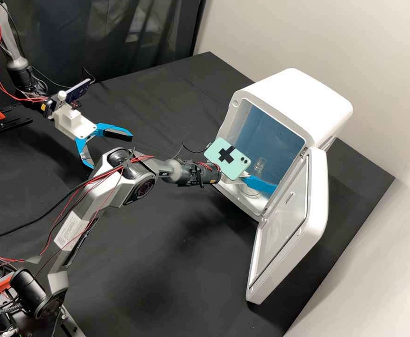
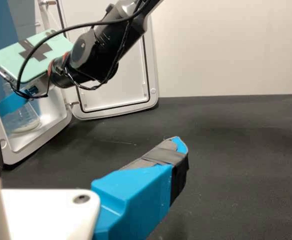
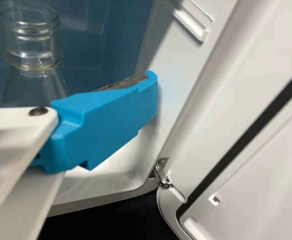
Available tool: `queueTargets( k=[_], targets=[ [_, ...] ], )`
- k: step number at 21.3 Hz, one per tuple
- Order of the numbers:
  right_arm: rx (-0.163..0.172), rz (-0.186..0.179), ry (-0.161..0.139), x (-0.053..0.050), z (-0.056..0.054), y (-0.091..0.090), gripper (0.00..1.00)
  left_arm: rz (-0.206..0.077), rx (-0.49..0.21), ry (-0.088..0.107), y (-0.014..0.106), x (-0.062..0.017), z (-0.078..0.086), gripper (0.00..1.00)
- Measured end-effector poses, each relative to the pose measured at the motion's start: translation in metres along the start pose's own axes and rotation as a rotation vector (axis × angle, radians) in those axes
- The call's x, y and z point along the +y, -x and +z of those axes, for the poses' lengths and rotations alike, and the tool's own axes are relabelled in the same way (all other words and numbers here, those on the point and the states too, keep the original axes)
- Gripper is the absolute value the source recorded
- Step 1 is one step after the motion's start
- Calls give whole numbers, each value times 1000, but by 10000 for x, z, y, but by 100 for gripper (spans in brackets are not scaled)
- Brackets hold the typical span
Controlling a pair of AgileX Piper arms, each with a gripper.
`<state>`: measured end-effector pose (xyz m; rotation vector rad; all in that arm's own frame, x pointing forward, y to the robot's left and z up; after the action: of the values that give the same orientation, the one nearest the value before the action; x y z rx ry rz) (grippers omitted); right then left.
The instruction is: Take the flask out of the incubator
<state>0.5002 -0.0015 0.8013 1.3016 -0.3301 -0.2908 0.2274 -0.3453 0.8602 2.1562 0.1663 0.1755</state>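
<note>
Your blue-fingered right tool [image 1: 261, 181] sits spread inside the open white incubator [image 1: 307, 103], placed to straddle the clear glass flask [image 3: 28, 45]. Your left tool [image 1: 103, 146] hangs spread, out of the way.

There was one glass flask [image 1: 259, 164], in one white incubator [image 1: 303, 100] with one door [image 1: 289, 224], at the right of the frame. Two grey arms were counted, the left arm [image 1: 21, 70] and the right arm [image 1: 120, 185], bearing two grippers: the left gripper [image 1: 111, 151] and the right gripper [image 1: 261, 181]. Two phones sat on the wrists, one mint-green phone [image 1: 227, 158] and one dark blue phone [image 1: 79, 89], above one black bench [image 1: 176, 262].
</note>
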Motion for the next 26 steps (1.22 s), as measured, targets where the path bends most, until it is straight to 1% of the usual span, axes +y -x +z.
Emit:
queueTargets(
  k=[3,5,7,8,10,11,15,18,24,26],
  targets=[
    [-9,-7,16,-9,-25,-55,100,-10,2,4,-6,-24,-6,100],
    [-17,-16,15,-23,-25,-79,100,-12,4,5,-6,-30,-13,100],
    [-18,-17,6,-4,-43,-88,100,-12,4,5,-6,-30,-13,100],
    [-18,-21,-5,6,-54,-92,100,-12,4,5,-6,-30,-13,100],
    [-16,-17,-4,27,-71,-98,100,-12,4,5,-6,-30,-13,100],
    [-15,-17,-4,29,-72,-99,0,-12,4,5,-6,-30,-13,100],
    [-11,-24,-8,46,-77,-109,0,-12,4,3,-6,-30,-13,100],
    [-12,-32,-9,48,-61,-116,0,-12,4,0,-6,-30,-13,100],
    [-21,-30,-12,70,-16,-138,0,-12,4,0,-6,-30,-13,100],
    [-25,-34,-10,44,5,-156,0,-12,4,0,-6,-30,-13,100]
  ],
)
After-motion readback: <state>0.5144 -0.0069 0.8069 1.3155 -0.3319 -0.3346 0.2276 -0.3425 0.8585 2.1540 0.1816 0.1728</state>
